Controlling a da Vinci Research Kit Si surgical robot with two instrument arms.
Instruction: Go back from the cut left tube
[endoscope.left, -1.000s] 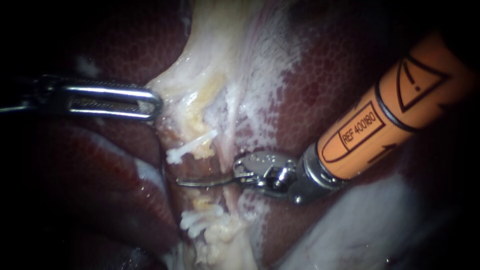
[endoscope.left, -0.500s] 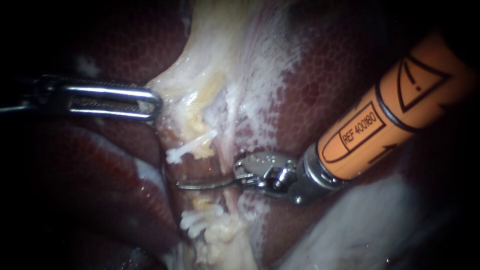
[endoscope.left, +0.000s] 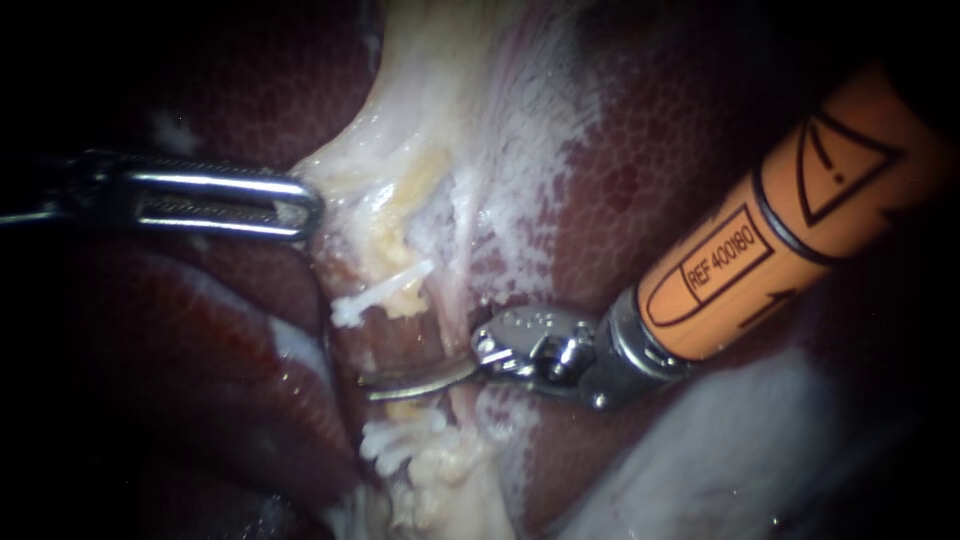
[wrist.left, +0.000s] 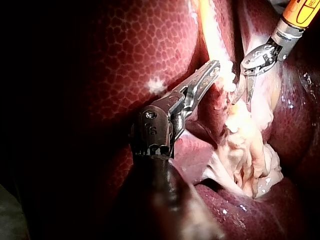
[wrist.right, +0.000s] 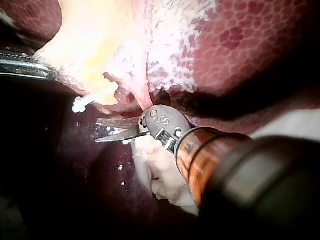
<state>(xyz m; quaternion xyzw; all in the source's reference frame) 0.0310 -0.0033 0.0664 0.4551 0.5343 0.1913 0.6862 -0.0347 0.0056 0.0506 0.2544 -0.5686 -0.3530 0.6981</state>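
Slight downward swing, toward 6 o'clock, of the right instrument's curved tip over the last half second, with the hub drawn only a touch toward 3 o'clock. Tip open, though seen edge-on as one thin curve, nothing caught in it. Placed now across the gap between the upper clip at 12 o'clock of it and the lower clips at 6 o'clock, touching or nearly touching the yellowish clipped stump of the cut left tube. Same reading from the right wrist view: open tip just under the upper clip, close against the tissue.

No shift in the left instrument, entering from 9 o'clock and clamped on the edge of the pale tissue, holding it stretched toward 9 o'clock.

Judged as the very start of the retreat, more a turn of the wrist than a withdrawal, and not yet clear of the cut. Still called for: a straight pull back along the shaft toward 2 o'clock, tip kept open. Likely hazards on the way out: snagging a clip, brushing the pink strand at 3 o'clock of the gap, or scraping the liver beneath the hub
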